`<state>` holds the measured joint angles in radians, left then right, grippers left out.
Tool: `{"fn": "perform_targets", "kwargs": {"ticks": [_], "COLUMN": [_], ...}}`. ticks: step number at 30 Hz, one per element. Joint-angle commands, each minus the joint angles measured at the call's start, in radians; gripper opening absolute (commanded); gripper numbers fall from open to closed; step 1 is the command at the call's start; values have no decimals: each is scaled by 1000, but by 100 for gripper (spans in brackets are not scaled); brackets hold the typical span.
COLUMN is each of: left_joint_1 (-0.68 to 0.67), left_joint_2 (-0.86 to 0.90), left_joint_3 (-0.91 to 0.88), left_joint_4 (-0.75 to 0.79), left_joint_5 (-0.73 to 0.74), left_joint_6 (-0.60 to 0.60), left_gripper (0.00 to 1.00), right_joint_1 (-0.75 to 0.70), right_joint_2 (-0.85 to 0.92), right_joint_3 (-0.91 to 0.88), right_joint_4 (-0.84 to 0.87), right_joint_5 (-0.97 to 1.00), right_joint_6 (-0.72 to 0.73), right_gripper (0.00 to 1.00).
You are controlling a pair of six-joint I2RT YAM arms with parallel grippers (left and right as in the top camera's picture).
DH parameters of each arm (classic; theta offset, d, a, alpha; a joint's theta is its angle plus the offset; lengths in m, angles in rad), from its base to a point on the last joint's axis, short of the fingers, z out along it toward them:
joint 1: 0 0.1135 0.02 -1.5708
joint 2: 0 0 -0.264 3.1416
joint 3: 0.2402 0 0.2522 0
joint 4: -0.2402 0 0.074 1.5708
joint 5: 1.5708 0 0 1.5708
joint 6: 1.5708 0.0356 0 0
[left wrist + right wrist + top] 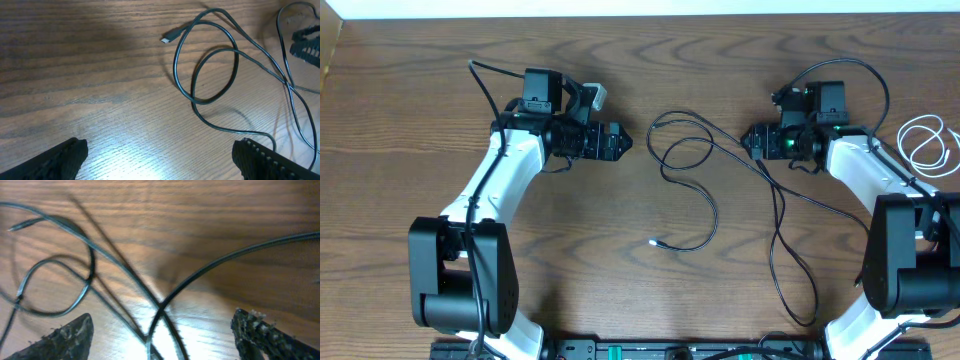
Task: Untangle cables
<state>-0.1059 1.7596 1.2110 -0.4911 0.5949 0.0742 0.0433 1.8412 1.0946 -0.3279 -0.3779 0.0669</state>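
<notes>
Right claw spread; black cable crossing beneath; white cable well apart.

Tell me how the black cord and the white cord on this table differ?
Colour: the black cord is dark, the white cord pale. Spread: the black cord sprawls in wide loops across the middle of the table; the white cord sits in a small coil at its right edge. Length: the black cord looks much longer than the white cord. Both are thin and lie on the wood.
</notes>
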Motion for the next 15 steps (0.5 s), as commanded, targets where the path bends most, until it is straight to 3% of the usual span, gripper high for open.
{"fn": "perform_targets", "kwargs": {"ticks": [1, 8, 15], "left_joint_1": [2, 2, 2], "left_joint_2": [-20, -20, -20], "left_joint_3": [-10, -10, -10], "left_joint_4": [0, 0, 0], "left_joint_5": [-9, -9, -9], "left_joint_6": [-10, -10, -10], "left_gripper": [98, 98, 98], "right_joint_1": [5, 24, 24], "right_joint_2": [7, 7, 7], "right_joint_3": [-9, -71, -127], "right_joint_4": [-24, -45, -13], "right_joint_5": [-65, 101, 117], "right_joint_6": [-14, -31, -31], "right_gripper": [80, 63, 55]}}
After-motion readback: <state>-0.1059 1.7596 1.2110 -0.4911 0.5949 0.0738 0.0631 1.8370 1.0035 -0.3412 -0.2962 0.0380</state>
